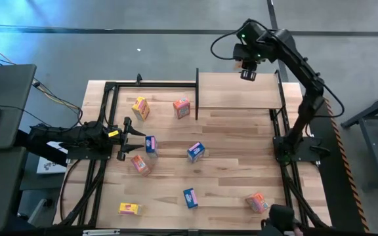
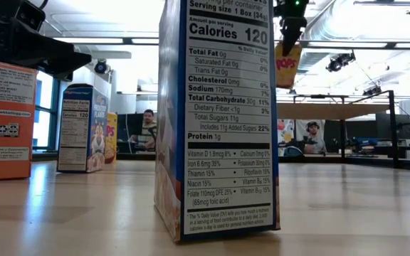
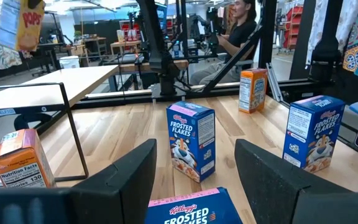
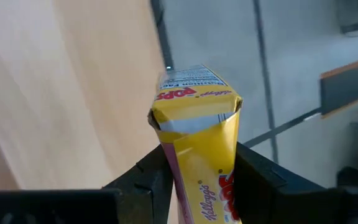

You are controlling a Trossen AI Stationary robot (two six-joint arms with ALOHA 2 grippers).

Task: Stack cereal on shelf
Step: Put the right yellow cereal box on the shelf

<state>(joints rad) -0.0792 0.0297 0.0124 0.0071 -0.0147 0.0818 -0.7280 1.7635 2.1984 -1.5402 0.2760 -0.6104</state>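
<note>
The right hand (image 4: pixel 197 180) is clamped on a yellow cereal box (image 4: pixel 197 149), holding it in the air above the far edge of the shelf (image 1: pixel 238 90). The left hand (image 1: pixel 125 137) hovers above the counter (image 1: pixel 235 170), well apart from the shelf, its fingers parted and empty, with a blue cereal box (image 1: pixel 151 145) just in front of them. The other cereal boxes stand scattered over the counter beside the shelf.

Open-plan robotics lab: exposed ceiling ducts (image 2: pixel 376 21), rows of workbenches (image 3: pixel 92 43), seated person (image 3: pixel 238 31) at desk, grey concrete floor (image 1: pixel 143 52) under rig.
</note>
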